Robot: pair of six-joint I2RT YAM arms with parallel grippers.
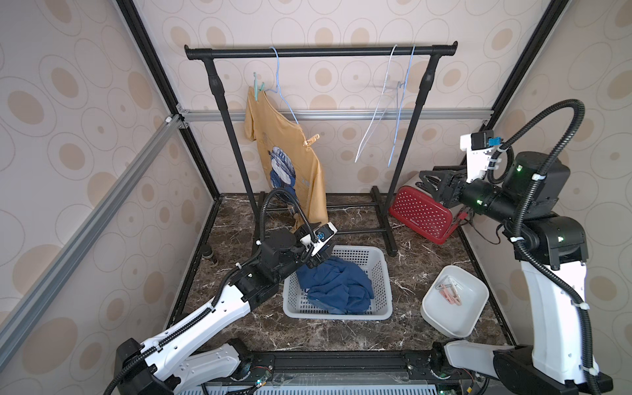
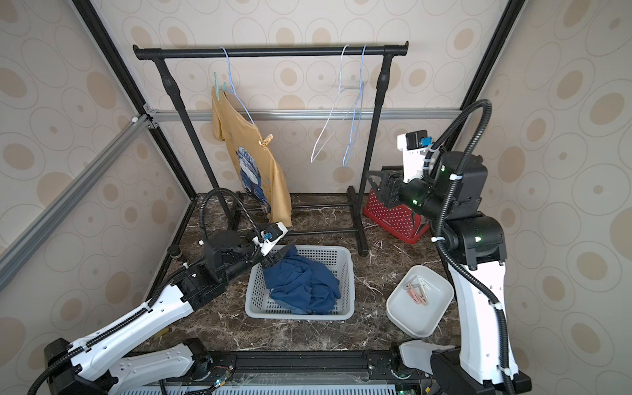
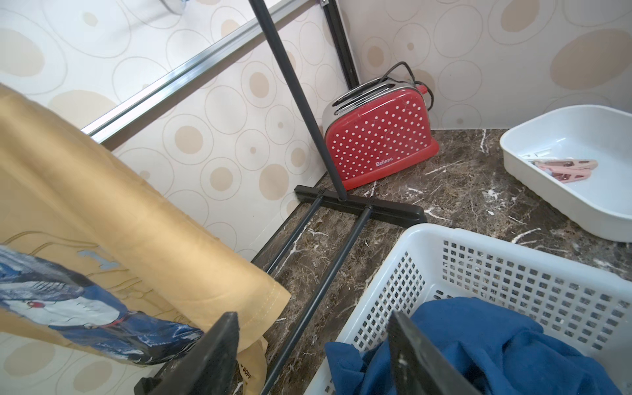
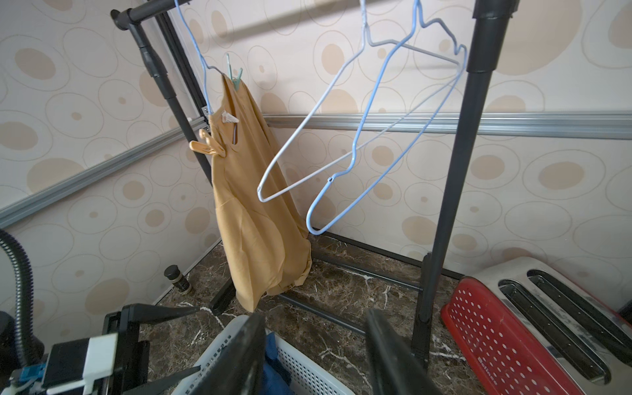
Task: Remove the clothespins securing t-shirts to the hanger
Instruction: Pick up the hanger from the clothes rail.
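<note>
On the rail of the black garment rack [image 1: 318, 52], toward its left end, a mustard-yellow t-shirt [image 1: 273, 133] with a blue cartoon print, slung from a tilted blue wire hanger [image 1: 277, 71]. Pinned there at two places: a teal clothespin [image 1: 259, 88] at the upper shoulder, close under the hook, and a yellow clothespin [image 1: 312, 141] at the lower shoulder, jutting out from the cloth. Farther right on the same rail, two bare wire hangers [image 1: 399, 113], side by side and tilted. Down on the dark marble tabletop [image 1: 342, 333], a white slotted laundry basket [image 1: 384, 273] with blue t-shirts [image 1: 337, 287] crumpled inside, number not clear. To the right of it and apart, a white tub [image 1: 444, 330] with several loose clothespins [image 1: 448, 290], pinkish and pale. In the back right corner, a red polka-dot toaster [image 1: 422, 213]. Left gripper [image 1: 320, 260] low over the basket's back left corner, just above the blue cloth and near the yellow hem; jaws well apart, nothing between them. Right gripper [image 1: 424, 179] up above the toaster, beside the rack's right post, aimed toward the hangers; jaws parted, nothing gripped.
</note>
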